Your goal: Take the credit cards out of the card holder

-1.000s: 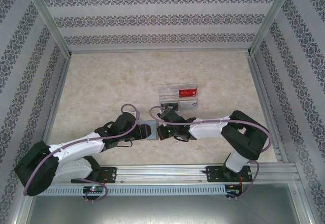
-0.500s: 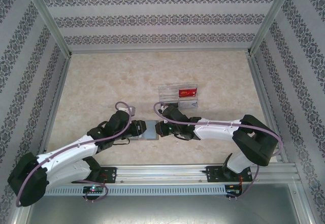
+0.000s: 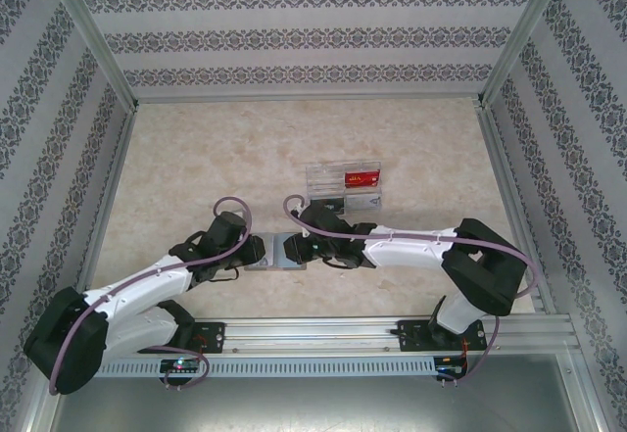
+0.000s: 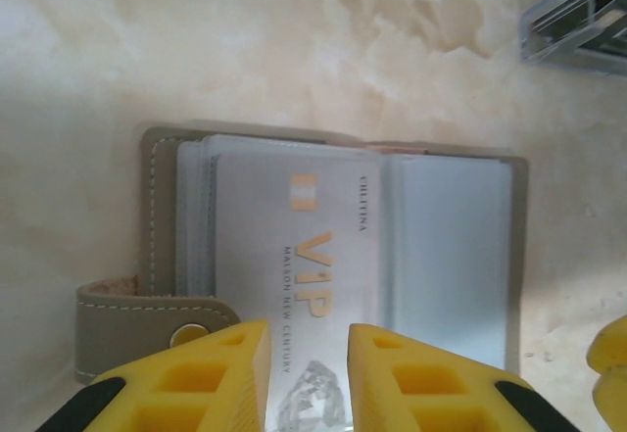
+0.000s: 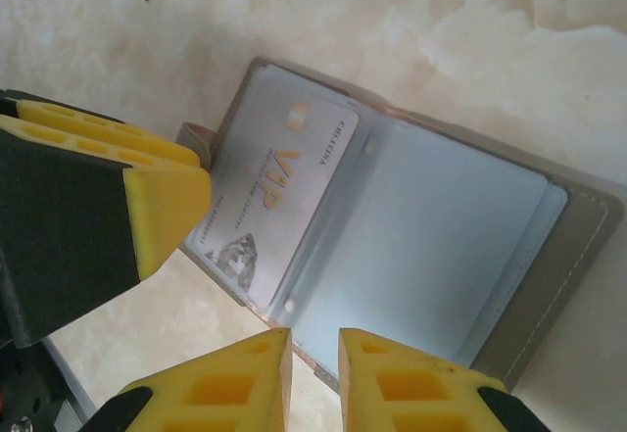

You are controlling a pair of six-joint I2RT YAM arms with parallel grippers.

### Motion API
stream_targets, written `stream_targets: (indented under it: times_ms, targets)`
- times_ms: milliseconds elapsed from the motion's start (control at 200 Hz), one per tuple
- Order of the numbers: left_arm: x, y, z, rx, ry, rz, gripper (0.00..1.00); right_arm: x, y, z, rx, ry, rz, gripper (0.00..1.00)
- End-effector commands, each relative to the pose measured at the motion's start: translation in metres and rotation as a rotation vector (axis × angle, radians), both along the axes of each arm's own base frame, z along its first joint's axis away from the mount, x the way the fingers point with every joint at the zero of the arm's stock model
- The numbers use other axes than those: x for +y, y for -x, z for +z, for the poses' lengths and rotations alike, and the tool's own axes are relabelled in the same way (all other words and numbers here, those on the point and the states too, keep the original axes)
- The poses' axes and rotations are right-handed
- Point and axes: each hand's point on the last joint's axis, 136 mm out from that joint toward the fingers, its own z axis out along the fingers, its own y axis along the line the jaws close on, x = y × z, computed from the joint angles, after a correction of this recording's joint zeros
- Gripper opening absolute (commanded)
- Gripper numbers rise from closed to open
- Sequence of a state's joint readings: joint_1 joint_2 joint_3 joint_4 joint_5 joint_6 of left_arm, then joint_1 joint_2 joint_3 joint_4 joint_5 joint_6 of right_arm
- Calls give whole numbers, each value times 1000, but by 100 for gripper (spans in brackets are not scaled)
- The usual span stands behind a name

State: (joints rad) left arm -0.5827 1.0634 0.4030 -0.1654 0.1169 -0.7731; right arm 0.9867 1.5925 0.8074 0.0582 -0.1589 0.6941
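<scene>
A robot test cell, most likely inside a laboratory.
The left arm [image 3: 147,285] and the right arm [image 3: 411,248] are bolted to an aluminium rail [image 3: 323,332] at the edge of a marble-look table [image 3: 216,158]. Bare aluminium posts [image 3: 90,35] frame it, and patterned wallpaper panels [image 3: 313,30] close three sides like a backdrop.

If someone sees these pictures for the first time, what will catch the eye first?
The grey card holder lies open toward the near edge of the marble table, with a silver VIP card in one sleeve. Behind it stands a clear tray with a red card in it.
</scene>
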Motion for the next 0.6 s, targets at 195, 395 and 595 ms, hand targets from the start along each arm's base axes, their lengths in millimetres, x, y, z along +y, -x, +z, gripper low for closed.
stream_targets:
  times_ms: [195, 395, 595]
  targets:
    - [20, 7, -15, 36, -87, 36, 29, 10, 2, 0, 19, 8, 4, 23]
    - [14, 9, -18, 52, -59, 18, 34, 12, 1, -5, 27, 15, 3, 26]
    - [8, 12, -25, 81, -33, 1, 35, 15, 1, -10, 42, 12, 2, 27]
